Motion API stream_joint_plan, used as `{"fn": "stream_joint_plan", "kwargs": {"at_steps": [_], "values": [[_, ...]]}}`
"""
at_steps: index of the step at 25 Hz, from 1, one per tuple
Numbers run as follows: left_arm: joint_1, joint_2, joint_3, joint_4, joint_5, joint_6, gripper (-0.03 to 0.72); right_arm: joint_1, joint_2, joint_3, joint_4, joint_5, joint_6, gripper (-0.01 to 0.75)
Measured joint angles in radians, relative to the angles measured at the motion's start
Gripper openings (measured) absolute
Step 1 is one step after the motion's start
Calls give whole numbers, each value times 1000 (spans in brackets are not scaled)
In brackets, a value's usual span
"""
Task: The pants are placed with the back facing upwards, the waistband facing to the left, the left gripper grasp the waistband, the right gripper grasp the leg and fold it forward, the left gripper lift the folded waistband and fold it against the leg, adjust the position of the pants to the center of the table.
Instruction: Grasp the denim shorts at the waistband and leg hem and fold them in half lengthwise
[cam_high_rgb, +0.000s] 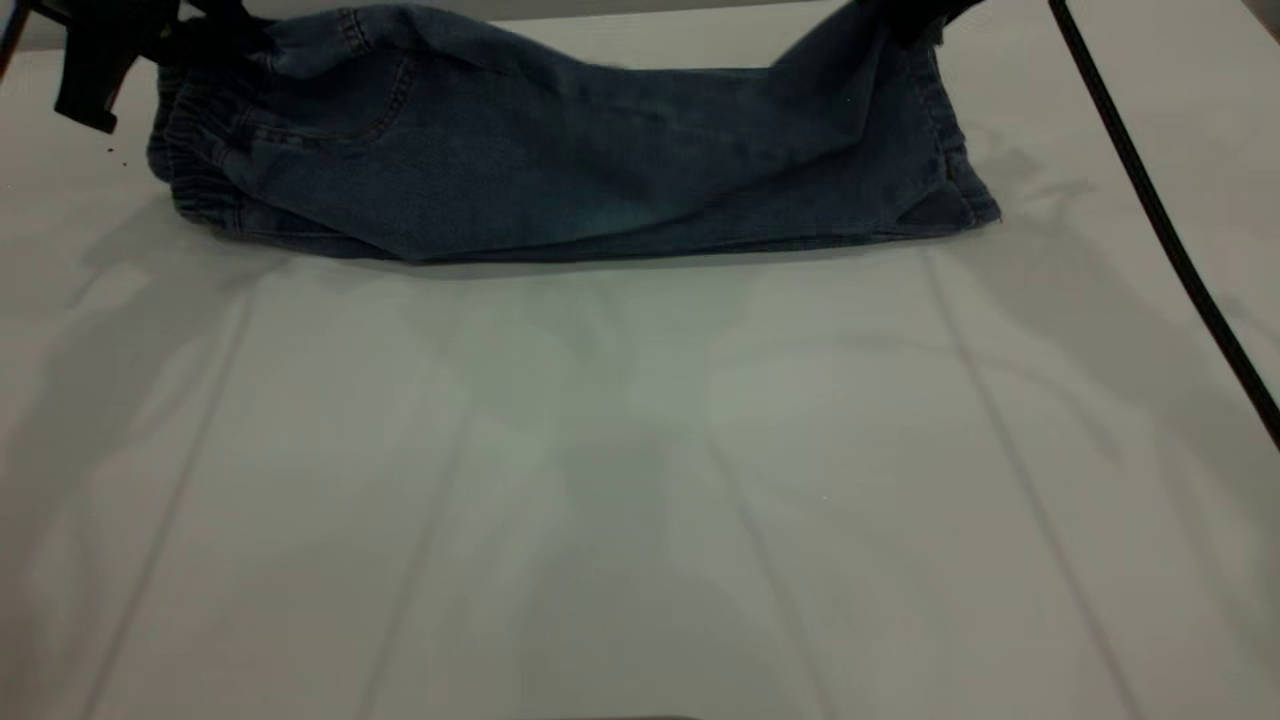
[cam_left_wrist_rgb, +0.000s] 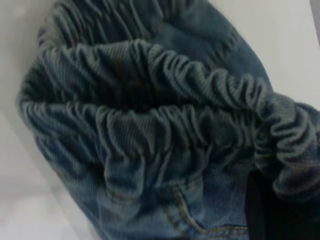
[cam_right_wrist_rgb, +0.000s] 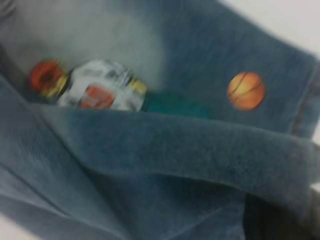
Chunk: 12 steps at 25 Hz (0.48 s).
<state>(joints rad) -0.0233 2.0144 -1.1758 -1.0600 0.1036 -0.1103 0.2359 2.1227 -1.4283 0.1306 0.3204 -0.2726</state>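
Now pants (cam_high_rgb: 560, 150) raised btwn pincers

Both grippers cut off at top edge w/ fingers hidden; cartoon print (cam_right_wrist_rgb: 100, 90) blurred, part covered by denim.

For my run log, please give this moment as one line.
blue denim shorts: both ends lifted | left gripper: at gathered waistband | right gripper: at leg hem

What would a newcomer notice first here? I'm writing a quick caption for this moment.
The blue denim pants strung across the table's far side, both ends lifted. The left hand holds up the ruched waistband end, the right hand the leg end. The right wrist view shows an orange basketball print.
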Motion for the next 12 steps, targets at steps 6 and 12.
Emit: {"fn": "stream_joint_plan", "kwargs": {"at_steps": [6, 12], "values": [[0, 25, 0, -43, -110, 0, 76, -37, 30, -4, 11, -103, 42, 32], [0, 32, 0, -44, -182, 0, 76, -58, 75, -4, 45, -192, 45, 34]]}}
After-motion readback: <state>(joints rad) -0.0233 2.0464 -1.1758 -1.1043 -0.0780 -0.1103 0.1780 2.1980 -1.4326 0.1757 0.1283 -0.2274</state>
